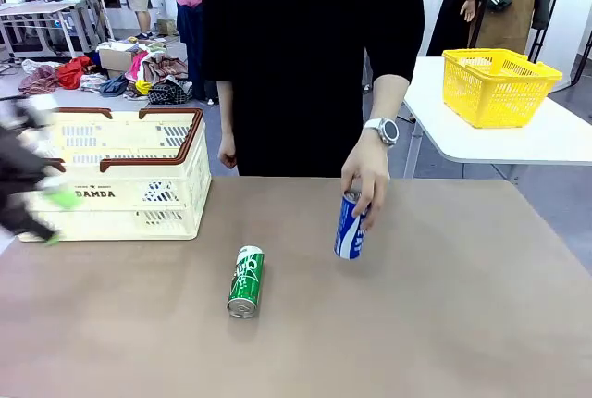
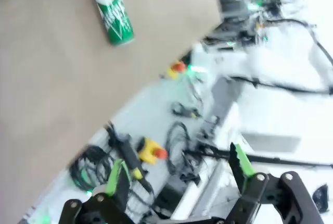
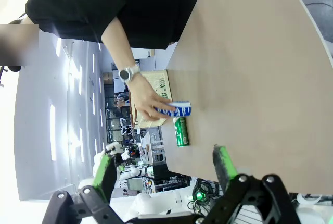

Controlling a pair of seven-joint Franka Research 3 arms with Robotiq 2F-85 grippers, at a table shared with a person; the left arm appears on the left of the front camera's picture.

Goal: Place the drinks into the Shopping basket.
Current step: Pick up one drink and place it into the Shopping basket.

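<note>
Green drink can [image 1: 245,281] lying flat, blue can [image 1: 348,231] in person's hand [image 1: 368,176], left pincer [image 2: 177,162], right pincer [image 3: 164,157] spread wide, empty

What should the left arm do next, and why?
Probably bring the open left end effector over the slim green metal can: it lies on its side, untouched, on the brown table, while the person's hand grips the top of the slim blue metal can.

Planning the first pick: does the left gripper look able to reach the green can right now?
Probably yes. The green can lies alone on the bare table, apart from the blue can under the person's hand. The left gripper, jaws open, has nothing between it and the can.
</note>
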